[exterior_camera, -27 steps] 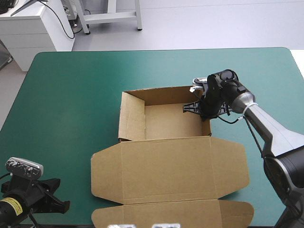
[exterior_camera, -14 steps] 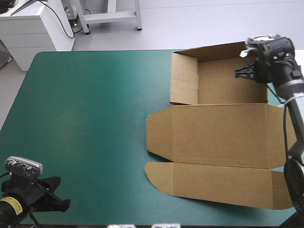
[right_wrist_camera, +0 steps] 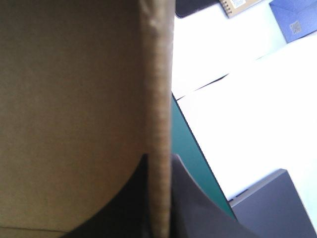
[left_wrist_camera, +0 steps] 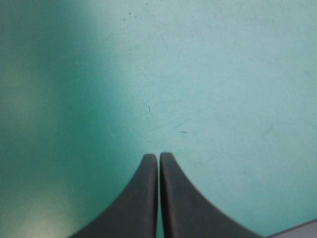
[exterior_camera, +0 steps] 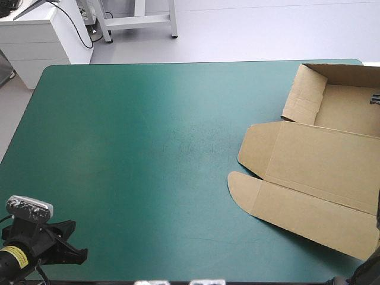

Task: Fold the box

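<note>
The right gripper (right_wrist_camera: 159, 161) clamps a raised wall of the brown box (right_wrist_camera: 74, 99), and the board's edge stands between its black fingers. The left gripper (left_wrist_camera: 159, 156) is pressed closed, with teal-green cover (left_wrist_camera: 223, 74) ahead of its fingers and the box well apart from them.

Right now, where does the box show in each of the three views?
High view: the box lies at the far right corner of the teal-green cover, lid flat toward the near side.
Left wrist view: not in it; only the cover ahead of the shut left gripper.
Right wrist view: one wall's edge stands between the fingers of the right gripper.
Shared landmark: the teal-green cover, in all three.
</note>
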Motion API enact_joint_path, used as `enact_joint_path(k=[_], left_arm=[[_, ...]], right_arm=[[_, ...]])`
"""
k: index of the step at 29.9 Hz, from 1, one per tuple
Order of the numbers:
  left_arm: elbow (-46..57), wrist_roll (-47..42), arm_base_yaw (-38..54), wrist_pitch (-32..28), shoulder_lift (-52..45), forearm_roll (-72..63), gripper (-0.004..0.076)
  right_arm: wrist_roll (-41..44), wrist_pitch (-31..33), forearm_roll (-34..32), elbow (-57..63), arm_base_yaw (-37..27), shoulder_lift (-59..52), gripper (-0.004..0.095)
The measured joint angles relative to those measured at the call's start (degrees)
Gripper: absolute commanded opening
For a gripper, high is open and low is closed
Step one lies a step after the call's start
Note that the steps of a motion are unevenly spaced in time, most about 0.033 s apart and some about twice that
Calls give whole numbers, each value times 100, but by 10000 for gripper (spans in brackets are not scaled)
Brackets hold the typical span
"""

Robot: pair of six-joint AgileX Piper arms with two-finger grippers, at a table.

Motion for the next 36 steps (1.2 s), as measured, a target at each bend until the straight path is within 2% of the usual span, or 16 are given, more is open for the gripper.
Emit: enact_joint_path(k=[4, 10, 13, 16, 22, 24, 26, 28, 31, 34, 36], left_arm=[[0, 0, 0, 0, 0, 0, -8], [0, 0, 0, 0, 0, 8, -8], [0, 0, 0, 0, 0, 8, -8], [0, 0, 0, 0, 0, 14, -8], [0, 0, 0, 0, 0, 24, -8], [0, 0, 0, 0, 0, 24, -8], [0, 0, 0, 22, 0, 24, -8], [0, 0, 0, 53, 0, 24, -8], [0, 0, 0, 160, 0, 24, -8], [0, 0, 0, 325, 0, 24, -8], [0, 0, 0, 409, 0, 24, -8]], right_arm=[[-212, -155, 388, 0, -351, 417, -21], [-294, -130, 495, 0, -537, 934, -18], [-294, -110, 513, -4, -551, 1073, 15], [-341, -106, 550, -12, -551, 1096, 137], [-374, -127, 551, -37, -551, 1105, 500], [-379, -93, 551, -71, -551, 1105, 537], [-372, 3, 545, -131, -551, 1105, 481], [-288, 51, 545, -206, -551, 1042, 385], [-278, 23, 756, -285, -551, 734, 203], [-512, -39, 1322, -351, -551, 179, -17], [-757, -34, 1867, -373, -532, -270, -17]])
